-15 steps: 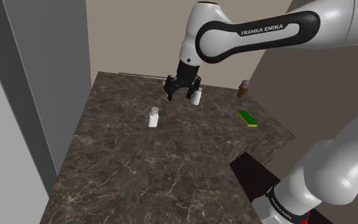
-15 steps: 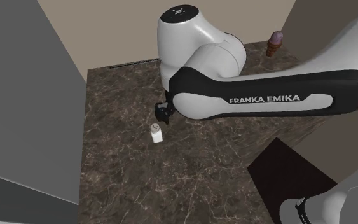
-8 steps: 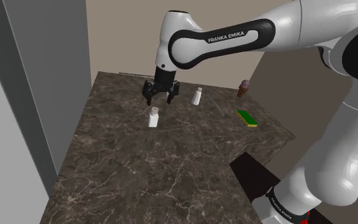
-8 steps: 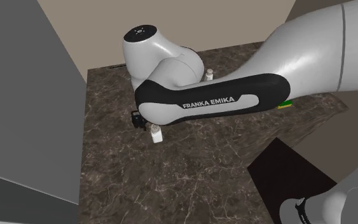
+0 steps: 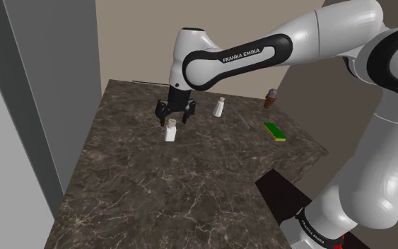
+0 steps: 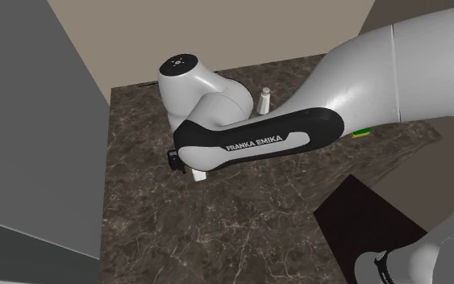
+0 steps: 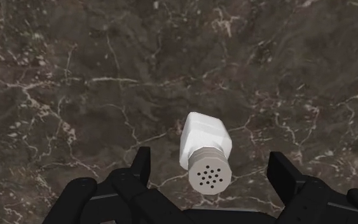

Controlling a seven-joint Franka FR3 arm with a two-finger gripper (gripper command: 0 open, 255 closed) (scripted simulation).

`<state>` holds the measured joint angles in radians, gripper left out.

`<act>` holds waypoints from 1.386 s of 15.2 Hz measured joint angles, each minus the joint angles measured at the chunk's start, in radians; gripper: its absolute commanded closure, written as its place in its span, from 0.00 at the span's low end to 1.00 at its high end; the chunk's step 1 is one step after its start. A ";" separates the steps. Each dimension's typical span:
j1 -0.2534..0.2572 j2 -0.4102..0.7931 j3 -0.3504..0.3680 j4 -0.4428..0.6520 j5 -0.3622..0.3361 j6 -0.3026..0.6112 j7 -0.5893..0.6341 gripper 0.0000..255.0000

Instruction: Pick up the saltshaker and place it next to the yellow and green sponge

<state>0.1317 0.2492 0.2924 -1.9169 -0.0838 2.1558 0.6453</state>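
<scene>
White saltshaker (image 5: pixel 170 131) upright on dark marbled table (image 5: pixel 155 191), gripper (image 5: pixel 174 113) just above it.
Fingers (image 7: pixel 142 167) spread wide, holding nothing; in wrist view the saltshaker's holed cap sits between them, touching neither. Second white shaker (image 5: pixel 219 107) stands apart toward shoulder view's right. Green-and-yellow sponge (image 5: pixel 276 132) lies farther right near the table edge, well apart from the saltshaker. Brown cone-shaped item (image 5: pixel 271 98) behind the sponge.

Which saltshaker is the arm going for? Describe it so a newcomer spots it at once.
On the dark marbled counter, look under the open black gripper. The saltshaker stands there, white, squat and square-bodied with a holed round cap. The slimmer shaker stands apart, nearer the green and yellow sponge.
</scene>
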 measured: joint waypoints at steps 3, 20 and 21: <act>0.001 0.003 0.000 -0.003 -0.001 0.006 0.002 0.00; 0.000 -0.006 0.001 0.012 0.003 -0.018 -0.002 1.00; -0.001 -0.012 0.002 0.018 0.005 -0.029 -0.003 1.00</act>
<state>0.1311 0.2371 0.2941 -1.8990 -0.0789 2.1272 0.6426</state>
